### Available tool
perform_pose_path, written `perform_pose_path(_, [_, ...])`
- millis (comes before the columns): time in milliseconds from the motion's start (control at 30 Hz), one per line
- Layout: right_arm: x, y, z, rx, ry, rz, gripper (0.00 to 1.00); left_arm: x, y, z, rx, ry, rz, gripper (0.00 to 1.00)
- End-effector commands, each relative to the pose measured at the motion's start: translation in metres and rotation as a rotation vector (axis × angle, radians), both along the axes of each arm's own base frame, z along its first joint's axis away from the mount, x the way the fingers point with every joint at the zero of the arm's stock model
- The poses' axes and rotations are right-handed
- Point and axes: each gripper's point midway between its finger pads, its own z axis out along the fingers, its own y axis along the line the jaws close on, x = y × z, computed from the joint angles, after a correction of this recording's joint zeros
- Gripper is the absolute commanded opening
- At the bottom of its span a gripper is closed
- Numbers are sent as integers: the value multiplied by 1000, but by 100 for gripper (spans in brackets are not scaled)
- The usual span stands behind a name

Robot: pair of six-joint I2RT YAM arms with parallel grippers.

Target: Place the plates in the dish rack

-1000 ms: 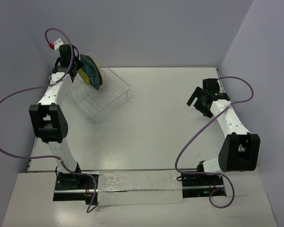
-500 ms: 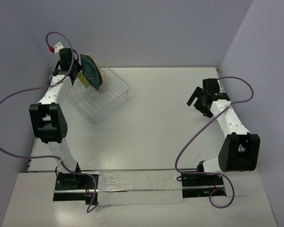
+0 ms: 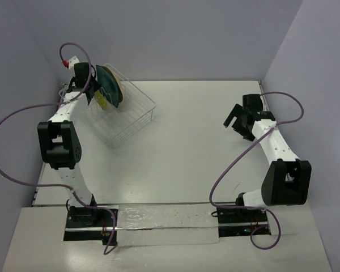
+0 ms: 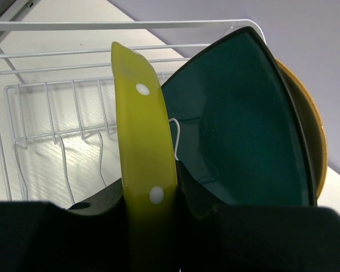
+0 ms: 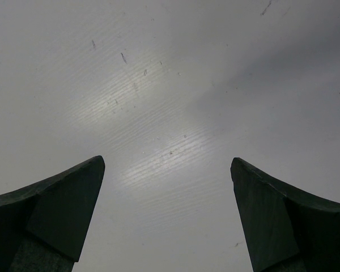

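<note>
Gripping yellow-green plate (image 4: 141, 130) by its rim w/ L gripper (image 4: 152, 221), edge-up inside dish rack (image 3: 127, 122), just beside teal plate (image 4: 238, 130), cream plate (image 4: 317, 141) behind that. Nothing in R gripper (image 5: 167, 164), spread wide over table (image 5: 158, 85), well apart from rack.

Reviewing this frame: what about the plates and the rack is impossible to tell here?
1. Cream plate: left wrist view shows only a rim sliver; the teal plate covers its face.
2. Yellow-green plate, lower edge: left wrist view, hidden between the left gripper fingers, so its seating in the dish rack is unclear.
3. Top external view: rack prongs too small to tell slots.
</note>
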Motion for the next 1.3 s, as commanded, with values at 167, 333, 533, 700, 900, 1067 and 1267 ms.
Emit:
perform_pose_path(167, [3,-4,10,-33,-26,-8,100,23,-21,9,-7,-108,-141,22])
perform_pose_path(333, [0,-5,8,-39,-25,-7,100,21,-20,5,2,-94,-136,31])
perform_pose_path(533, [-5,-7,9,-55,-25,-3,100,19,-25,0,-17,-83,-149,41])
perform_pose_path(700, [-7,-12,13,-79,-34,-7,100,16,-26,-2,-24,-72,-143,45])
perform_pose_path(900, [-8,-10,16,-76,-48,7,100,4,-28,22,-31,-100,-146,65])
perform_pose_path(1067, [-8,-10,23,-78,-76,15,100,-13,-30,48,-25,-115,-148,85])
perform_pose_path(1267, [-7,-11,33,-92,-104,26,100,-35,-34,83,-28,-147,-170,94])
